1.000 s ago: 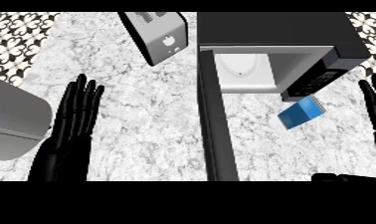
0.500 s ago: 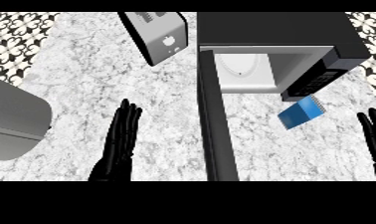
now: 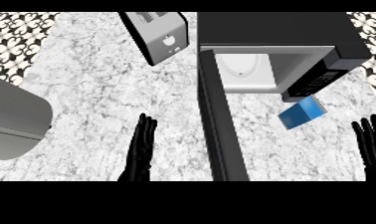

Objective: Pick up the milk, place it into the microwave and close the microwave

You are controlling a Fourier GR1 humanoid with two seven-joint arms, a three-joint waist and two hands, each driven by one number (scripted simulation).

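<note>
Here, from the head view, we have not yet grasped the milk (image 3: pixel 302 112), which lies on the table (image 3: pixel 88 83) just outside the open microwave (image 3: pixel 283 44). Our right hand (image 3: pixel 365 141), fingers straight and holding nothing, must reach it; our left hand (image 3: pixel 140 151) is likewise straight-fingered. The microwave's cavity holds only its white plate (image 3: pixel 242 64), door (image 3: pixel 219 123) swung wide.

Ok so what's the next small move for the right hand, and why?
Probably reach the right hand forward and left toward the blue milk carton. The carton lies untouched on the marbled counter in front of the black microwave, whose door already stands open, and the hand is open nearby.
</note>
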